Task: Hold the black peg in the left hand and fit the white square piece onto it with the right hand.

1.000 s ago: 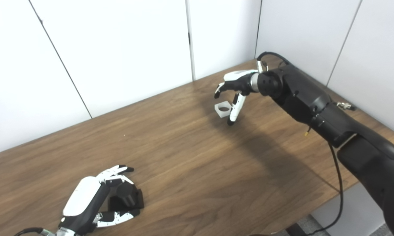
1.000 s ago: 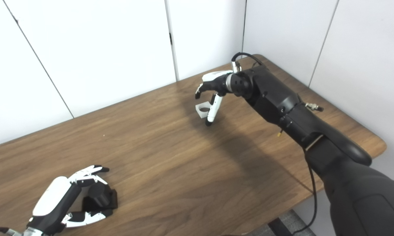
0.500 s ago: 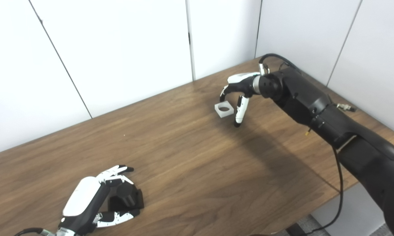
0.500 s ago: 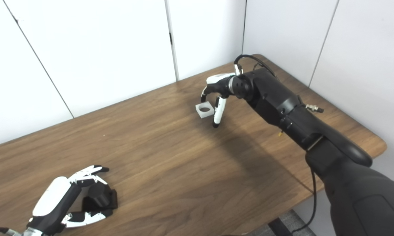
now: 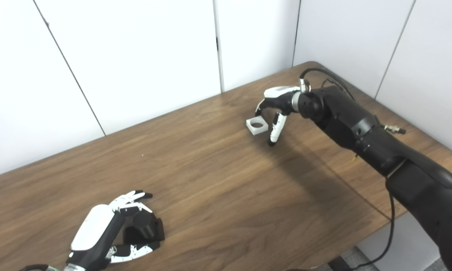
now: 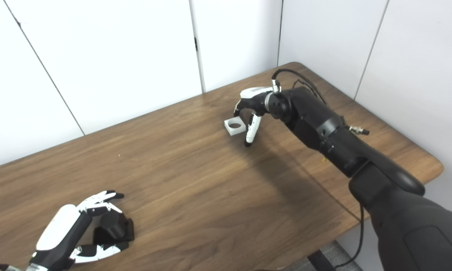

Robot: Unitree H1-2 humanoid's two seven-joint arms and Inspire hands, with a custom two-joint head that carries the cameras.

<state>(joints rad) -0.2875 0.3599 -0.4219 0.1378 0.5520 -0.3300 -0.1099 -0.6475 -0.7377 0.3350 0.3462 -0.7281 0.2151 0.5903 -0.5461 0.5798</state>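
Note:
The black peg point(image 5: 143, 226) stands upright on its square black base near the table's front left. My left hand point(image 5: 98, 226) lies on the wood and grips it, fingers point(image 5: 130, 196) behind the peg and thumb in front, part shut. The white square piece point(image 5: 257, 125), with a round hole in it, lies flat at the far right of the table. My right hand point(image 5: 276, 105) hovers open just right of it. The curled fingers sit over the piece's far corner and the thumb points down to the wood beside it. Only the peg is held.
The brown wooden table point(image 5: 226, 195) stretches between the two hands. White wall panels close it off at the back and right. The table's rounded right corner point(image 6: 434, 165) and front edge are near my right arm, from which a black cable point(image 5: 389, 226) hangs.
My right hand has drawn back a little to the right and sunk lower, so the white piece now lies uncovered beside its thumb. The left hand and the peg have barely moved.

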